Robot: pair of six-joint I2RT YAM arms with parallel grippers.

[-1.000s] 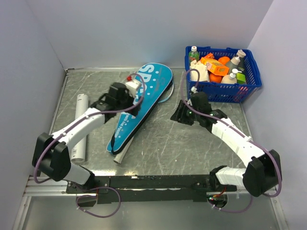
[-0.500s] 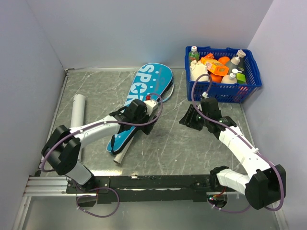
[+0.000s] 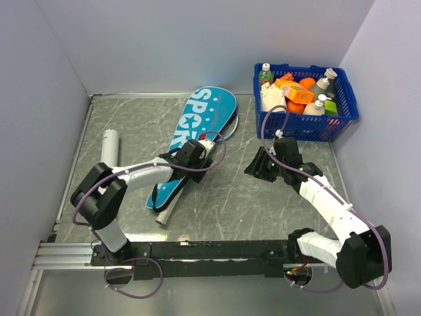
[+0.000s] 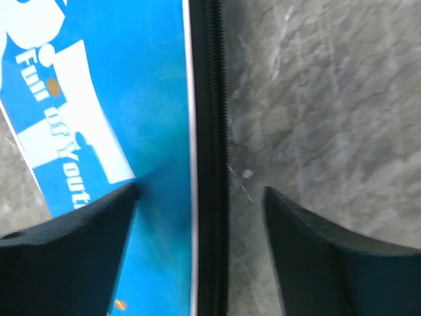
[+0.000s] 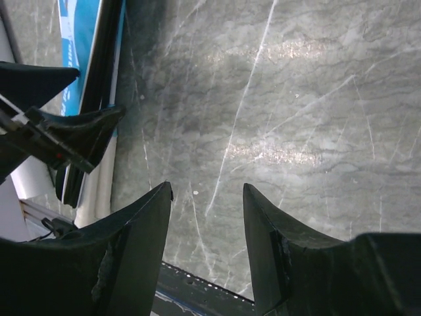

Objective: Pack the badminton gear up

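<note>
Item: blue racket-shaped fabric bag lettered SPORT (image 3: 200, 112), lying flat mid-table. Your left gripper (image 4: 200, 189) stood spread astride its black zip edge (image 4: 212, 99), probably placed to pinch it. Your right gripper (image 5: 207, 191), fingers apart and empty, hovered over the grey marbled table (image 5: 296, 99) nearby, seemingly in reserve.

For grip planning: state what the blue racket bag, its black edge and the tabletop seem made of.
Blue racket bag: smooth printed synthetic fabric, slight sheen.
Black edge: likely a zipper, fine regular teeth; plastic or metal unclear.
Tabletop: grey marble pattern, glossy highlights; stone or laminate, cannot tell.
</note>
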